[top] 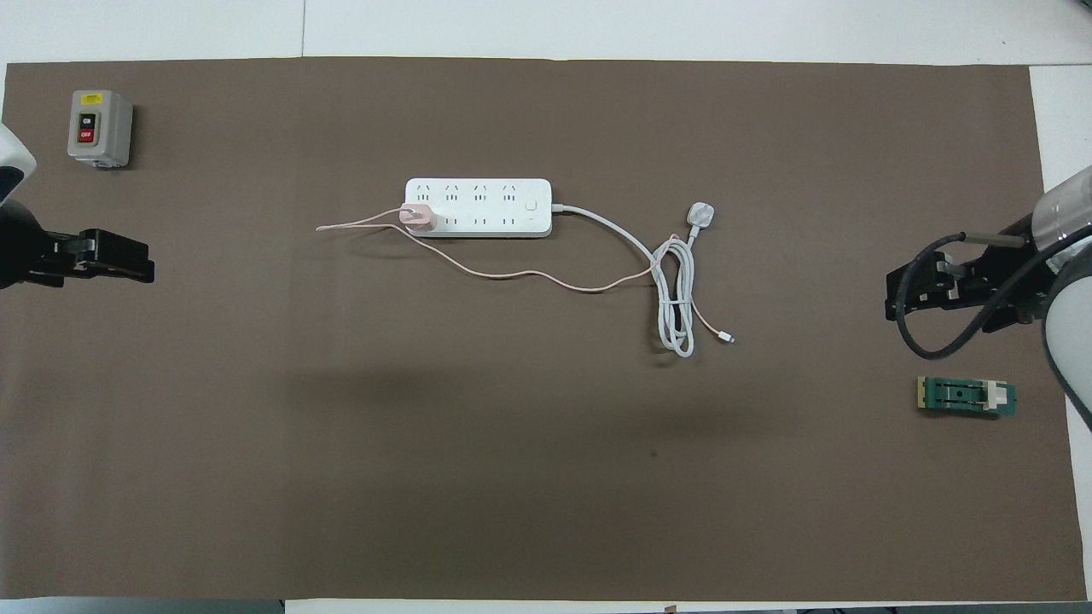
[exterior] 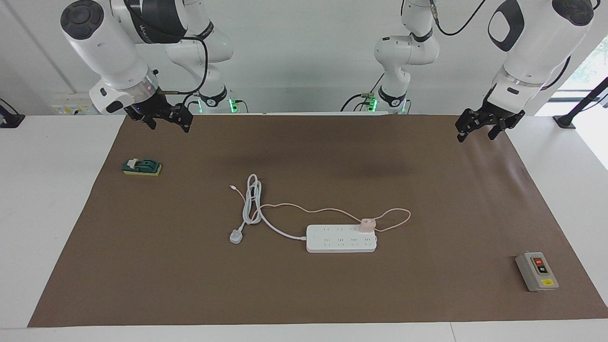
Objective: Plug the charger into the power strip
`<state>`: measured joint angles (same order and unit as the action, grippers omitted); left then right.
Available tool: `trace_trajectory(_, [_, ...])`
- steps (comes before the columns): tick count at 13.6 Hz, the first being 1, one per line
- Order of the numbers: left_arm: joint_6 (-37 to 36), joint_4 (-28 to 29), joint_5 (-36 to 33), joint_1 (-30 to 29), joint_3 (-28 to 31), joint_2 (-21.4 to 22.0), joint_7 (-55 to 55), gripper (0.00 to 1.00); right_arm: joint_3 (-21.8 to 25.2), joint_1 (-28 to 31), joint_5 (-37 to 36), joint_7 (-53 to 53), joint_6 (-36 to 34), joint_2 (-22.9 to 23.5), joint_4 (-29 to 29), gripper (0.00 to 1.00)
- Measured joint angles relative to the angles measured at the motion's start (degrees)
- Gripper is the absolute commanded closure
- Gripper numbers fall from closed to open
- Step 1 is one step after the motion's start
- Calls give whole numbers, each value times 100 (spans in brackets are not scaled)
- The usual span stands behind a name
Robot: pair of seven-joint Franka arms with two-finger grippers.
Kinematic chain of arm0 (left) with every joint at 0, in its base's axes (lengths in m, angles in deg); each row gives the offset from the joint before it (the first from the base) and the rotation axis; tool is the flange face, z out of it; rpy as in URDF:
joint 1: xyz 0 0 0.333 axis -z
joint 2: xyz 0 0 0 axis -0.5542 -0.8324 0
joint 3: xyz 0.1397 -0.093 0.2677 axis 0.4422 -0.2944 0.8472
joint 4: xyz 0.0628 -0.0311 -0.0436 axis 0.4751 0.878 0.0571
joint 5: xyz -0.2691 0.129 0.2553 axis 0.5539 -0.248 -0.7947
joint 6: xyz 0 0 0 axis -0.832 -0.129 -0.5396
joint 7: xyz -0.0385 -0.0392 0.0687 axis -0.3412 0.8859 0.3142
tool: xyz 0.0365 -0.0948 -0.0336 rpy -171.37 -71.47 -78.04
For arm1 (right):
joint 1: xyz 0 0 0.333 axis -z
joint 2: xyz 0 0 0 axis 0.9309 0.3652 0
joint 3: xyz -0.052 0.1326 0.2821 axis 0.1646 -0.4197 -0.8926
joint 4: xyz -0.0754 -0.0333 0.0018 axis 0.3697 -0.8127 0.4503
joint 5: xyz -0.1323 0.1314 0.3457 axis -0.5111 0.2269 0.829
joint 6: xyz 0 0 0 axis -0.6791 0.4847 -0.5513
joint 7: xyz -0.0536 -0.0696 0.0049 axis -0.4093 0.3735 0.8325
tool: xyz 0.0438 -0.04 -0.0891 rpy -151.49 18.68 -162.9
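The white power strip (exterior: 341, 242) (top: 490, 200) lies flat in the middle of the brown mat. The pale-pink charger (exterior: 367, 224) (top: 418, 217) sits on the strip, in a socket of the row nearer the robots, at the end toward the left arm. Its thin pink cable (exterior: 308, 211) (top: 512, 275) trails over the mat nearer the robots. My left gripper (exterior: 479, 131) (top: 119, 260) hangs open and empty over the mat's edge at the left arm's end. My right gripper (exterior: 168, 122) (top: 904, 294) hangs open and empty over the mat's edge at the right arm's end.
The strip's thick white cord (exterior: 251, 199) (top: 674, 298) lies coiled toward the right arm's end, with its three-pin plug (exterior: 236, 236) (top: 699, 213) loose on the mat. A green and yellow switch block (exterior: 141, 167) (top: 967, 396) lies near the right gripper. A grey button box (exterior: 536, 271) (top: 100, 128) stands at the left arm's end, farther from the robots.
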<state>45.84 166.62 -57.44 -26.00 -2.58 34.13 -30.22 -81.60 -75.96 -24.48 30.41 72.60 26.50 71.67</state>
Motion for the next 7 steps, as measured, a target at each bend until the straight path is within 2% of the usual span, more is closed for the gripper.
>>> trace_trajectory(3, [0, 31, 7, 33, 0, -30, -85, 0, 0, 0, 0, 0, 0, 0, 0, 0])
trace_trajectory(7, [-155, 34, 15, 61, -3, -52, -264, 0, 0, 0, 0, 0, 0, 0, 0, 0])
